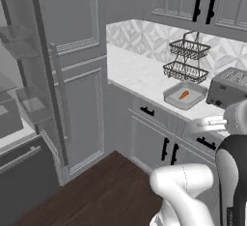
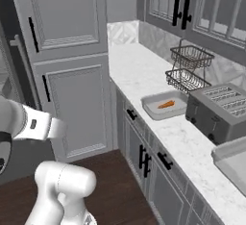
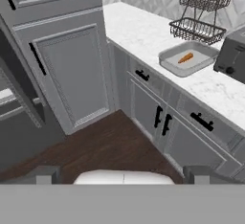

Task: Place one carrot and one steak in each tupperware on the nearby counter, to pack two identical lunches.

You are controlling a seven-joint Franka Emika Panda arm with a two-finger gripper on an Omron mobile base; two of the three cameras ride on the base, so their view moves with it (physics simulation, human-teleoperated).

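Note:
A light-grey tupperware (image 1: 174, 102) (image 2: 153, 113) (image 3: 174, 69) stands on the white counter (image 1: 132, 70) (image 2: 132, 68) (image 3: 136, 27) with one orange carrot (image 1: 184, 94) (image 2: 166, 105) (image 3: 185, 58) lying in it. The corner of a second tupperware (image 2: 226, 148) pokes in at the right edge, past the toaster. The steak is out of view. My gripper (image 3: 123, 174) is open, its fingertips (image 3: 48, 175) wide apart with nothing between them. It hangs over the wooden floor, well short of the counter and left of the carrot's tupperware.
A grey toaster (image 1: 226, 87) (image 2: 218, 111) (image 3: 232, 55) sits right of the carrot's tupperware. A two-tier black wire basket (image 1: 188, 58) (image 2: 188, 68) (image 3: 201, 12) stands behind it. Tall grey cabinet doors (image 1: 77, 75) (image 3: 72, 70) rise left of the counter; clear door shelves (image 1: 29, 102) hang further left.

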